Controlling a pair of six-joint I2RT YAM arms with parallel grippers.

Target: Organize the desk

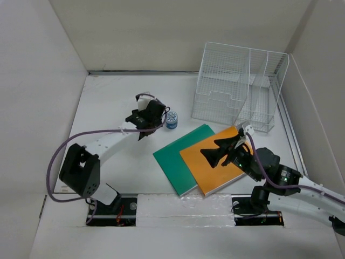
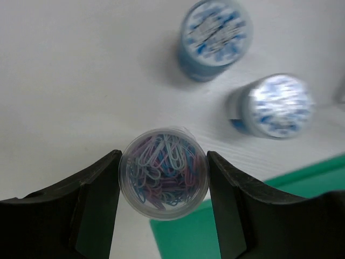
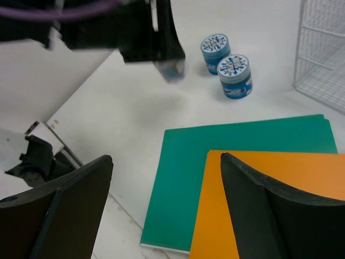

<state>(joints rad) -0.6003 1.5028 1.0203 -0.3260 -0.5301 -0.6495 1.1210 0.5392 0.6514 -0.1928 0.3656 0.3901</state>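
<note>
Honestly, you're barely started on the desk [image 1: 108, 108] spread under both arms. Your left gripper [image 2: 163, 172] has its jaws pressed on both sides of the clear paper clip tub [image 2: 163, 186], so it looks held. Your right gripper [image 3: 166, 158] hangs wide and empty over the orange folder [image 1: 215, 162], which overlaps the green folder [image 1: 175, 159]. The nearer blue tub [image 3: 234, 75] and farther blue tub [image 3: 215, 49] sit loose, and I see nothing in the wire rack [image 1: 237, 81] yet

Bright, even overhead light on the white desk [image 1: 108, 100], soft grey shadows beside two blue tubs [image 2: 215, 33], both blurred in the left wrist view, clip jar [image 2: 163, 172] sharper, right gripper [image 3: 164, 157] dark and soft-edged up close.
</note>
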